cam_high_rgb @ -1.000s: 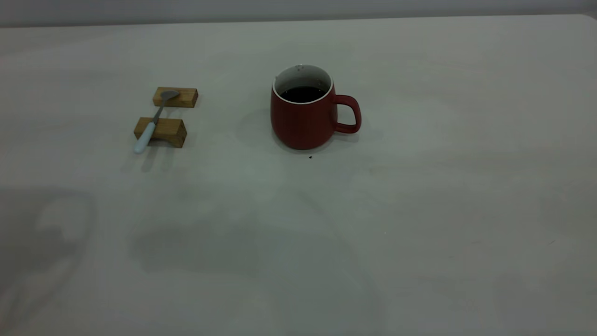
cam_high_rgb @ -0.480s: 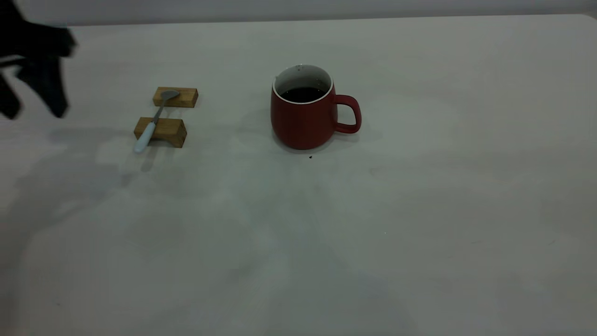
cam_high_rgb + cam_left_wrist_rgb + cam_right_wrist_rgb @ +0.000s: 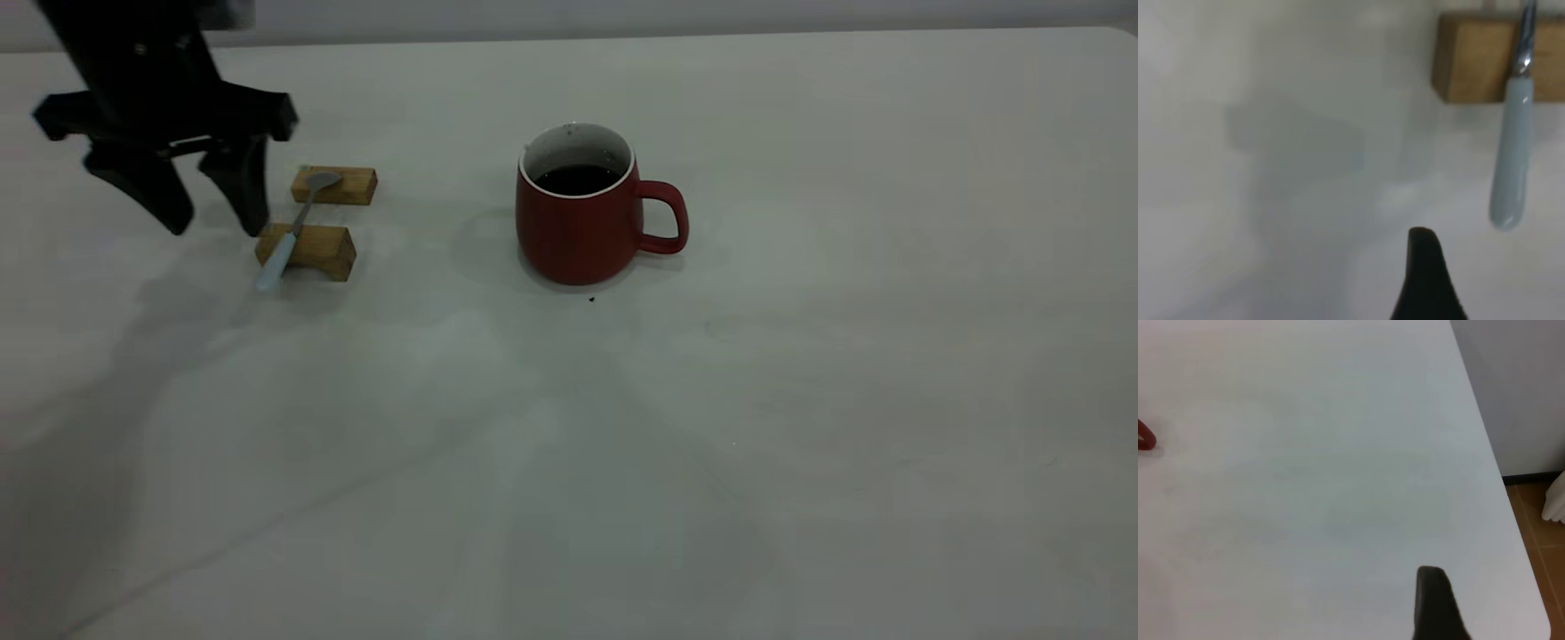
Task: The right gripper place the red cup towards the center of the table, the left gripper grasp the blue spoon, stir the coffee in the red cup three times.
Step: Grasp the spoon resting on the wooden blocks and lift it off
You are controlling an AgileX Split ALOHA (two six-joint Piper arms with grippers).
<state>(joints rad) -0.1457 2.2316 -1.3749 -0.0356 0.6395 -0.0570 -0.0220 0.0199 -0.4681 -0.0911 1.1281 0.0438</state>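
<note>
Just right of the left gripper (image 3: pixel 216 224), jaws apart, lies the blue spoon (image 3: pixel 283 241).

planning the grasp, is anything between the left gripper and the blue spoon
Nothing visible. The left gripper, open, hangs just left of the blue spoon, which lies across two wooden blocks.

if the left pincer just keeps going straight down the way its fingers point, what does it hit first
Probably bare table. The open left pincer points down just left of the blue spoon and its wooden blocks; its right finger may graze them, depth is unclear.
</note>
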